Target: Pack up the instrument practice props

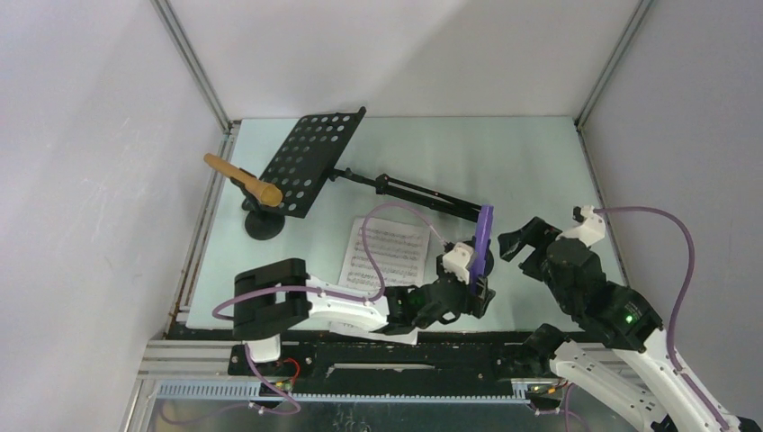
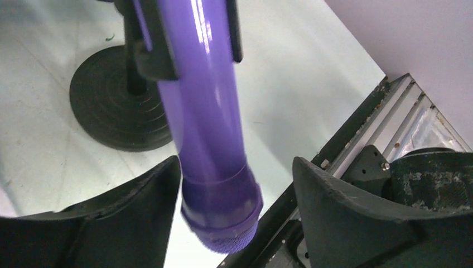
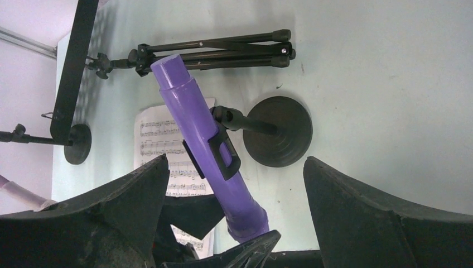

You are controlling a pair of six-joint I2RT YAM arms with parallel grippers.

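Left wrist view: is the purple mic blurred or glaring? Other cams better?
Left wrist: purple microphone is soft, close to the lens, with a glare streak down its barrel. Right wrist: same microphone sharp, staves on the sheet music readable. Top external: even light, faint shadows.

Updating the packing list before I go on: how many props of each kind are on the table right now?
Music rack: 1
Toy microphones: 2 (purple microphone, tan microphone)
Round-based holders: 2 (tan microphone's holder, purple microphone's holder)
Sheet-music page: 1 in plain view
Total: 6
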